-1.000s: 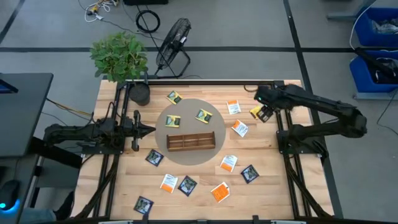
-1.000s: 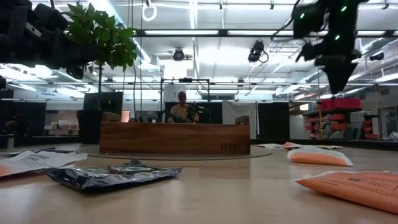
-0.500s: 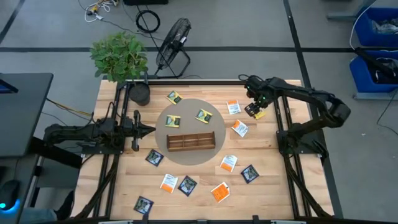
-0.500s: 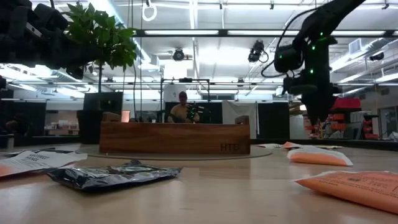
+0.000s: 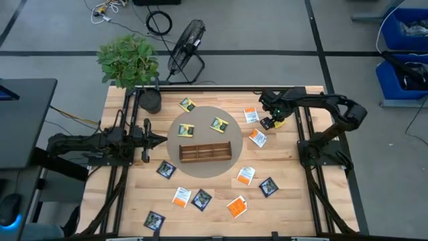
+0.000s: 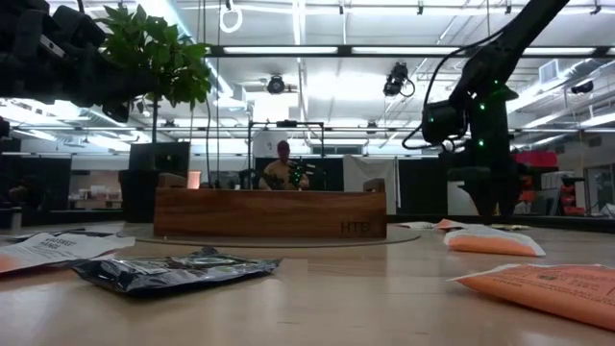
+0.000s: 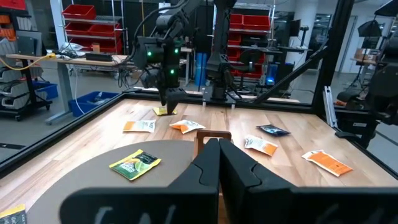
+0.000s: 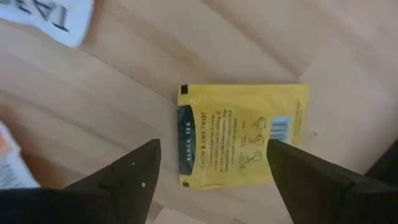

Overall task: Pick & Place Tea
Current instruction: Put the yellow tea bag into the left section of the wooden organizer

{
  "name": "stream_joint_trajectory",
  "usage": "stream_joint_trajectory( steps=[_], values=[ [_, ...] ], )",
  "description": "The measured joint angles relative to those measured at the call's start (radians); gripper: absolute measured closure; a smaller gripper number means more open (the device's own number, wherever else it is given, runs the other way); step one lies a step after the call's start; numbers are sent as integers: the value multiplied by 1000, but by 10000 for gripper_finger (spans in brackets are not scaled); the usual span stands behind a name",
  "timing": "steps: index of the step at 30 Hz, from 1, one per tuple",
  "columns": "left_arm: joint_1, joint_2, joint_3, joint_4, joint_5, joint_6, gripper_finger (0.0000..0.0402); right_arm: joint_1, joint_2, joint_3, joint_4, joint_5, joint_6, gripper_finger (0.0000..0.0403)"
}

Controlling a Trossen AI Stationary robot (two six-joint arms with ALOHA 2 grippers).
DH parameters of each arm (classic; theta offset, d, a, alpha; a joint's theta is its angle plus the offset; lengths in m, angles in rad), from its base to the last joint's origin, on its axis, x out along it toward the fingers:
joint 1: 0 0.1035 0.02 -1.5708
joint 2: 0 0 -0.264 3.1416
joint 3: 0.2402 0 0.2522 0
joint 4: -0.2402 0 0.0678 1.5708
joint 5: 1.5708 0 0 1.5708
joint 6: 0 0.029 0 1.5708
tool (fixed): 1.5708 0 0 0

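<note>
The tea sachets lie flat across the wooden table. A yellow one (image 8: 242, 134) lies at the far right, and my right gripper (image 8: 214, 168) stands over it, pointing down and open, with one finger on either side of it and touching nothing. From above, this gripper (image 5: 269, 121) covers part of that sachet (image 5: 278, 122). More yellow-green sachets (image 5: 219, 124) lie on a grey round mat, with orange-and-white ones (image 5: 257, 138) and navy ones (image 5: 268, 187) around it. My left gripper (image 5: 159, 140) waits shut at the table's left.
A long brown wooden tray (image 5: 205, 152) sits on the grey round mat (image 5: 204, 110) at the table's middle. A potted plant (image 5: 130, 63) stands at the far left corner. A person (image 6: 281, 168) sits in the room beyond. Bare wood shows between the scattered sachets.
My right gripper has come down toward the table and shifted a little toward the table's left, ending low over the yellow sachet at the far right. The sachets and my left arm have stayed where they were.
</note>
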Motion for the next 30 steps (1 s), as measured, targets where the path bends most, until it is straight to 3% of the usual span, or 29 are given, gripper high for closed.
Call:
stream_joint_trajectory(
  steps=[13,30],
  values=[
    [0,0,0,-1,0,2,399,1,-1,-73,79,-12,19,150],
    [0,0,0,-1,0,1,399,3,3,-75,122,-30,15,377]
  ],
)
